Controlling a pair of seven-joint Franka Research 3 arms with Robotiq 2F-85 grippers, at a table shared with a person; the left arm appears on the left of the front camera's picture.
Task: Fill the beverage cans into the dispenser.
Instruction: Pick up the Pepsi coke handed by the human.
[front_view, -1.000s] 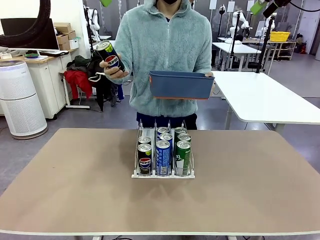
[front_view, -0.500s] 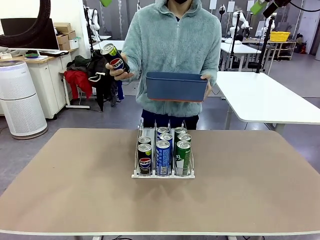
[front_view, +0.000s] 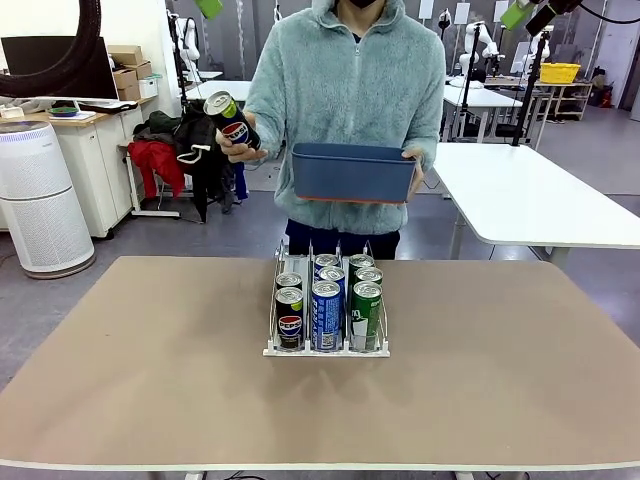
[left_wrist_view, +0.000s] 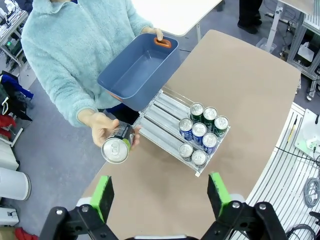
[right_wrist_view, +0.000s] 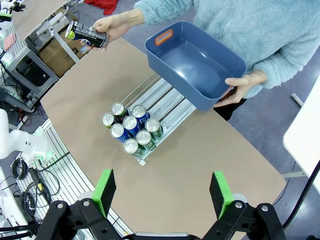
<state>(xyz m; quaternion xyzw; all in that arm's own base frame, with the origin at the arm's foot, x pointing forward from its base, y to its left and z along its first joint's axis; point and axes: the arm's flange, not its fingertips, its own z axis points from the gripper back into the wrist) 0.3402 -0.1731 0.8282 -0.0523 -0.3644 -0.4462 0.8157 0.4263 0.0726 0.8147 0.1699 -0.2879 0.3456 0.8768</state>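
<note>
Eight cans (front_view: 326, 300) stand upright in the dispenser (front_view: 300, 351), which sits mid-bench on the far half: two black ones in its left lane, three blue in the middle, three green on the right; the left lane has bare track behind its pair. A ninth, a black Pepsi can (front_view: 229, 120), is tilted in the person's hand (front_view: 238, 148), well above the bench (front_view: 150, 360) and to the left of the rack; the person's other hand carries a blue bin (front_view: 353, 172), which looks empty from my wrist cameras. My left hand (left_wrist_view: 161, 192) and my right hand (right_wrist_view: 162, 192) both hang high over the bench, fingers spread wide, gripping nothing. I judge we are on the last can, the one that fills the left lane. If it comes to me, the left hand is nearer; I would have to come down beside the person's fingers, take the can by its body, then set it upright at the back of that lane, clear of the thin dividers.
</note>
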